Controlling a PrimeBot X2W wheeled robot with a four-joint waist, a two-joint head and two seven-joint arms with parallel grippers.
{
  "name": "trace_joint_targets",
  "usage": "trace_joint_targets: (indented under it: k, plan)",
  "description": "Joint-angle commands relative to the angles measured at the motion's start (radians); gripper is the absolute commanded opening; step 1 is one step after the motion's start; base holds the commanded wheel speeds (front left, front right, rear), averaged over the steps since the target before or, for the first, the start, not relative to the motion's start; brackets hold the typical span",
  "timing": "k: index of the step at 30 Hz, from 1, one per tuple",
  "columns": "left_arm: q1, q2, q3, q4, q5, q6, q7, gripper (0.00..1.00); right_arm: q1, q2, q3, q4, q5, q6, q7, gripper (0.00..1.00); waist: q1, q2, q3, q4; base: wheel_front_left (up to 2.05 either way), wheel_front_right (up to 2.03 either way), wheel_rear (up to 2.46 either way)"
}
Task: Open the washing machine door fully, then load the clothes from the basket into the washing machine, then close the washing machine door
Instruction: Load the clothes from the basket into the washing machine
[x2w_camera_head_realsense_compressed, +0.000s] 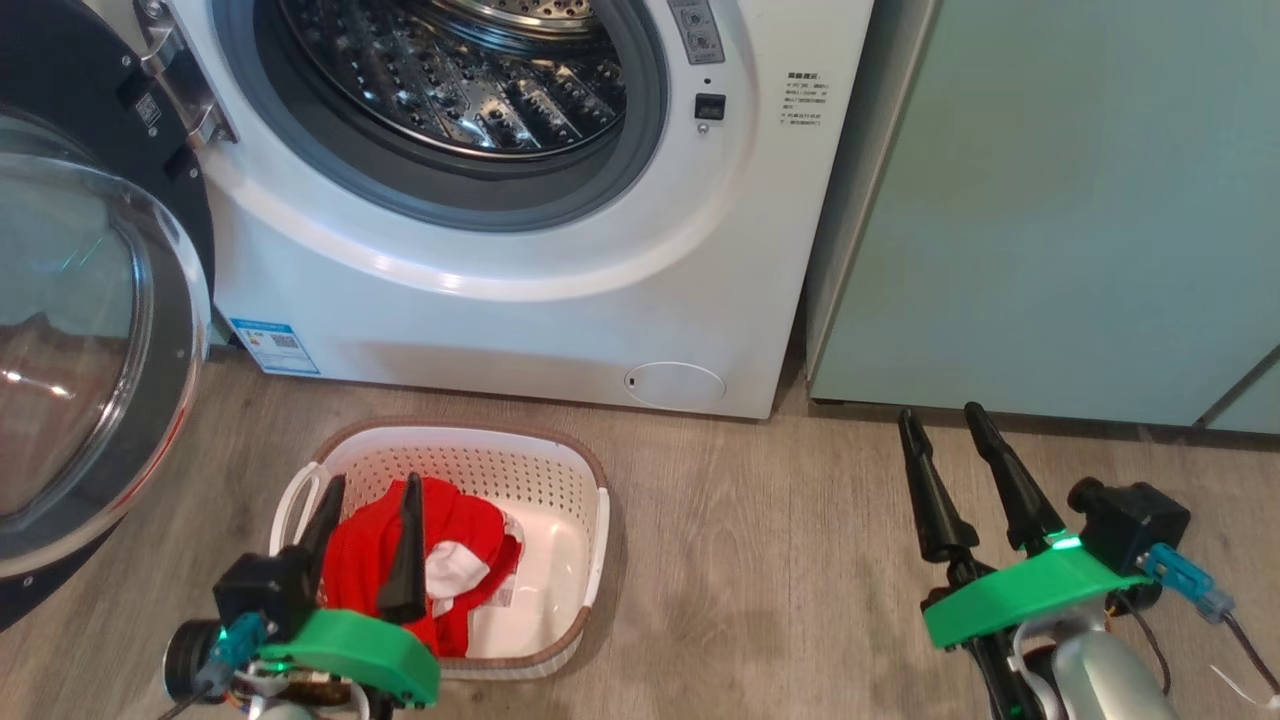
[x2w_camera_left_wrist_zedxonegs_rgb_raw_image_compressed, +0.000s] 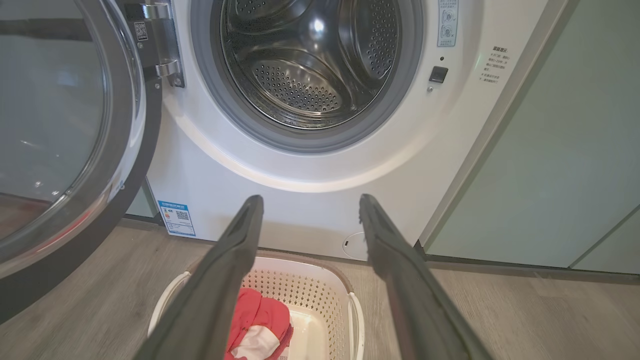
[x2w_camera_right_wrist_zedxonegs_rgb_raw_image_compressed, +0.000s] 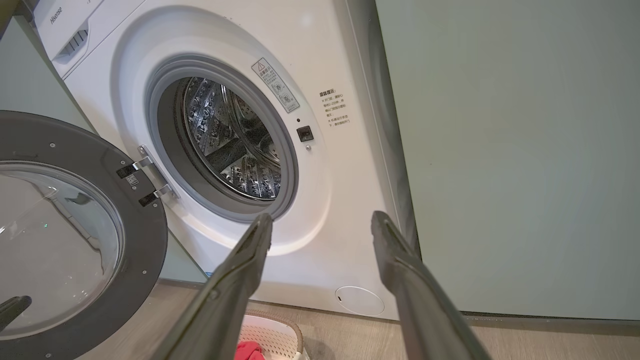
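- On the pale grey wood-grain floor (x2w_camera_head_realsense_compressed: 760, 560), just in front of the washing machine (x2w_camera_head_realsense_compressed: 520, 320), sits the basket (x2w_camera_head_realsense_compressed: 560, 470). It is a rounded rectangle of cream perforated plastic with a brown rim and a white loop handle on its left side.
- Crumpled in the basket's left half lie the clothes (x2w_camera_head_realsense_compressed: 365, 560), bright red knit with a white patch (x2w_camera_head_realsense_compressed: 455, 570). The right half shows its smooth bare bottom.
- The washing machine has a glossy white front and a shiny steel drum (x2w_camera_head_realsense_compressed: 470, 70) dotted with rows of holes. A matte grey gasket (x2w_camera_head_realsense_compressed: 400, 190) rings the drum. A small blue label (x2w_camera_head_realsense_compressed: 275, 345) sits at the lower left and a round white flap (x2w_camera_head_realsense_compressed: 675, 385) low on the right.
- The washing machine door (x2w_camera_head_realsense_compressed: 70, 340) stands open at the left on a metal hinge. Its wide black rim frames clear domed glass that carries reflections.
- A smooth, flat, pale teal cabinet (x2w_camera_head_realsense_compressed: 1050, 200) stands right beside the machine.
- The left pincer (x2w_camera_head_realsense_compressed: 374, 482) hovers over the clothes. Its two long, dark, tapered fingers are apart with nothing between them.
- The right pincer (x2w_camera_head_realsense_compressed: 938, 412) is also spread and empty. It hangs over bare floor well to the right of the basket, near the cabinet's foot.
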Motion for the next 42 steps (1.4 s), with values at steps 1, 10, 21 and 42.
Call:
trace_joint_targets:
  k: [1,10,21,42]
  plan:
    - [-0.054,0.008,0.041,-0.033,-0.004,0.007,-0.005,1.00,-0.045,0.005,0.019,-0.037,0.003,0.000,-0.009,1.00,0.0000,-0.0001,0.003,0.000,0.00,0.00,0.00]
    - [-0.060,0.008,0.046,-0.026,-0.008,0.010,-0.005,1.00,-0.048,0.005,0.027,-0.032,0.012,0.000,-0.009,1.00,0.0000,-0.0001,0.013,-0.003,0.00,0.00,0.00]
    - [-0.082,0.008,0.031,0.062,0.003,0.036,-0.005,1.00,-0.062,0.005,0.030,-0.024,0.005,0.000,-0.009,1.00,0.0000,-0.0001,0.067,-0.010,0.00,0.00,0.00]
    - [-0.451,0.107,-0.015,0.675,0.162,0.033,-0.005,1.00,-0.192,0.005,0.029,-0.074,-0.050,0.000,-0.009,1.00,0.0000,-0.0001,0.422,-0.103,0.00,0.00,0.00]
